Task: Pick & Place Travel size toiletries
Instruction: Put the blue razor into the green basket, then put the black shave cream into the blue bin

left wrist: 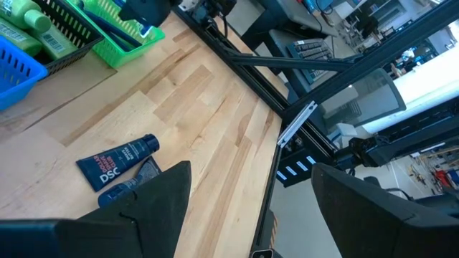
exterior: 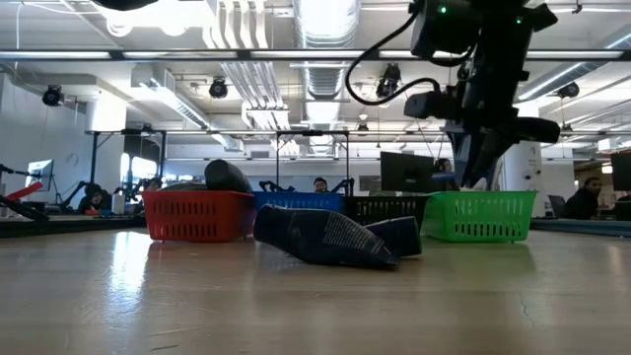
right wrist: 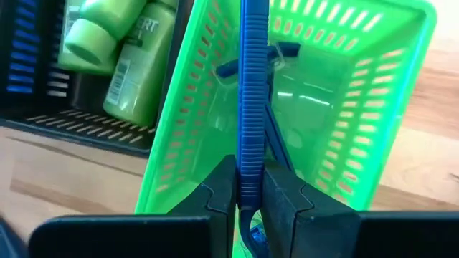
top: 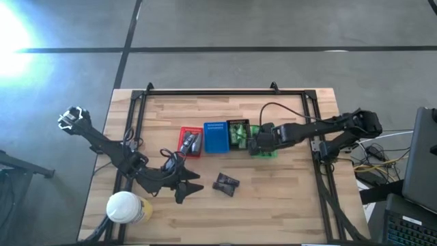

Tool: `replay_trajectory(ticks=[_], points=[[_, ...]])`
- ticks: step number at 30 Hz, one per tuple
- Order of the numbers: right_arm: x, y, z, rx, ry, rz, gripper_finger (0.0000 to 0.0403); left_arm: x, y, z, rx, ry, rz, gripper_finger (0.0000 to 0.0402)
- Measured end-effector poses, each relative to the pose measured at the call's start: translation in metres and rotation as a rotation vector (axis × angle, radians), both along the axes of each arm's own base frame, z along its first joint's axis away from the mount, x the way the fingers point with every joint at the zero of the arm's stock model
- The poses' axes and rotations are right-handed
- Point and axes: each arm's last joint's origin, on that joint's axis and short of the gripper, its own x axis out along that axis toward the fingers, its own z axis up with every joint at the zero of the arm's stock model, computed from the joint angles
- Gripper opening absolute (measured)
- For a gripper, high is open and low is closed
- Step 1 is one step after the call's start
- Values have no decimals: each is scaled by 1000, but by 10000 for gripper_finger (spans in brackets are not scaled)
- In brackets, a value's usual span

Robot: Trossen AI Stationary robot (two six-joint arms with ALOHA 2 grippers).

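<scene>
1. The thin blue stick (right wrist: 252, 93) is the item in hand: it stands upright between the fingers of the right end effector (right wrist: 250, 188), pinched near its lower end, and hangs over the open green basket (right wrist: 373, 136). At least one more blue stick (right wrist: 276, 51) already lies at the bottom of that basket.
2. It looks light, stiff and ribbed along its length, so it should hold well in a narrow pinch — though a grip this low on a long thin thing could let it swing or pivot. I judge the next step to be a release into the basket.
3. The green bottles (right wrist: 118, 54) lie in the black basket (right wrist: 43, 107) just beside the green one. They look like smooth hard plastic, best taken across the body.
4. Two dark packets (top: 226, 183) lie loose on the tabletop (top: 287, 198) in front of the basket row, touching each other; the left wrist view shows them as soft blue-black tubes (left wrist: 118, 161) with white lettering. They would likely squash a little, so a grip across the middle suits them.
5. The right arm reaches in from the right edge to the green basket at the row's right end.
6. The left end effector (top: 183, 184) sits high over the tabletop just left of the packets, fingers spread and empty, with the big white-capped container (top: 125, 207) near its arm
</scene>
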Motion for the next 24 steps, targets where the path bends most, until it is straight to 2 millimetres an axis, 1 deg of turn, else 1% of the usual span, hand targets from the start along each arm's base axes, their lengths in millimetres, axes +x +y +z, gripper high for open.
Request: replay_trajectory(ticks=[5, 8, 11, 15, 17, 21, 24], points=[[0, -7, -3, -32, 1, -4, 40, 0, 0, 0, 0, 0, 0, 294], [1, -8, -5, -44, 7, -6, 56, 0, 0, 0, 0, 0, 0, 294], [2, -8, -5, -34, 7, 19, 91, 0, 0, 0, 0, 0, 0, 294], [1, -7, -5, -17, 10, 32, 149, 0, 0, 0, 0, 0, 0, 294], [2, -4, -2, -13, 15, 43, 177, 0, 0, 0, 0, 0, 0, 294], [7, 5, 14, -25, 1, 100, 224, 0, 0, 0, 0, 1, 0, 294], [14, 20, 31, -43, -39, 197, 249, 0, 0, 0, 0, 0, 0, 294]])
